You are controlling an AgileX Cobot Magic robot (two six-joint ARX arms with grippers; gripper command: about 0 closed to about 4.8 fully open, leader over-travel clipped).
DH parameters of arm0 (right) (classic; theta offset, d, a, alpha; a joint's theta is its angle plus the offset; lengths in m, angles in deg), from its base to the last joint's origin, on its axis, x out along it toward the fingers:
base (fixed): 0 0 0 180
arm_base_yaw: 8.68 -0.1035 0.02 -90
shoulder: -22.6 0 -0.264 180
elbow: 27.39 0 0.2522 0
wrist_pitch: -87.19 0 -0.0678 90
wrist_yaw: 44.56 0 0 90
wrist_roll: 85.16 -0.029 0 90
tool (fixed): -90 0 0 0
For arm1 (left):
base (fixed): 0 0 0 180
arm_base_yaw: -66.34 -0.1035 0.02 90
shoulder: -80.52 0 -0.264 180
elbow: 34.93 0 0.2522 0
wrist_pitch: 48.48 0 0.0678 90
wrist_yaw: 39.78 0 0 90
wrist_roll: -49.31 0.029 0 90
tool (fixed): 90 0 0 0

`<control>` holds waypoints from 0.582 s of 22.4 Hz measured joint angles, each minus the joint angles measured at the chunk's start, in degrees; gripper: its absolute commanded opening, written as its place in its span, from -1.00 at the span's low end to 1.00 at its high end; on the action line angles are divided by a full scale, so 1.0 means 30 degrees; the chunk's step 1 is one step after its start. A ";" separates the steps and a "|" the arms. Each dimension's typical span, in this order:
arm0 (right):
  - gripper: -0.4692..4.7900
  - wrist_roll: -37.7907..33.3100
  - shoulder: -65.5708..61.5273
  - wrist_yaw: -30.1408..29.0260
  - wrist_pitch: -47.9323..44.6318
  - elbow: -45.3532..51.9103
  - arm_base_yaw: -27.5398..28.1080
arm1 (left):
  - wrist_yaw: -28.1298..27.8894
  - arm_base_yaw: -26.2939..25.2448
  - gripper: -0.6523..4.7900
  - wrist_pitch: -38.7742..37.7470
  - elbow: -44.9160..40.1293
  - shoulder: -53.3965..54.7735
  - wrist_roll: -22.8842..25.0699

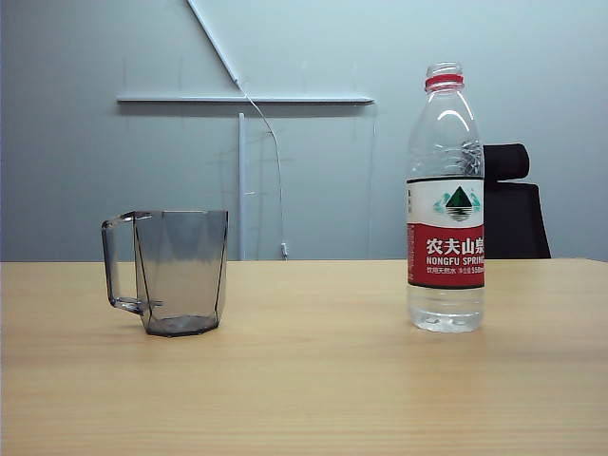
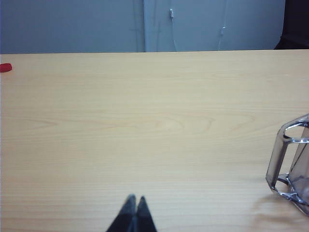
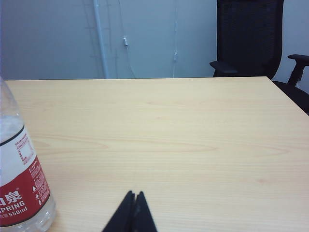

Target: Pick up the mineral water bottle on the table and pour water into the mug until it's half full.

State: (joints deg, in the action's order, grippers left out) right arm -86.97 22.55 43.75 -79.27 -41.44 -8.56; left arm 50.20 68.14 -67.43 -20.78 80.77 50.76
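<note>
1. We see the mug standing upright on the left part of the counter, its squared handle turned toward the left edge; it looks empty.
2. We see the bottle standing upright on the right part of the counter, well apart from the mug, with no cap on its neck above the red ring.
3. Water fills at least the clear band below the bottle's label; above the label we cannot tell the level.
4. Neither arm shows in the exterior view.
5. In the left wrist view the left gripper hangs low over bare wood near the front edge of the counter, its jaws pressed together with nothing between them; the mug's handle sits off to one side, apart from it.
6. A small red thing lies near the counter's far edge in that same view; it is too small for us to name.
7. In the right wrist view the right gripper also rests with its jaws closed tight and empty, and the bottle stands just beside it without touching.
8. A black office chair stands behind the counter's far right corner.
</note>
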 measured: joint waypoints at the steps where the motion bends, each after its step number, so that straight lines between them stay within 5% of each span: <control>1: -0.84 0.0000 0.0000 -0.0007 0.0000 0.0000 0.0000 | 0.0007 -0.0007 -0.77 0.0000 0.0000 0.0000 0.0000; 10: -0.84 -0.0029 0.0000 -0.0007 0.0044 0.0000 0.0000 | -0.0044 0.0233 -0.77 0.0000 -0.0007 0.0000 0.0000; 13: -0.82 -0.2178 0.0000 -0.0022 0.0029 0.0000 -0.0007 | -0.0175 0.2579 -0.77 0.0007 0.0000 0.0000 0.0000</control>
State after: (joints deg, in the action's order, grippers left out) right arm -93.50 22.55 43.68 -79.19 -41.44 -8.59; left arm 49.68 75.88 -67.41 -20.78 80.77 50.76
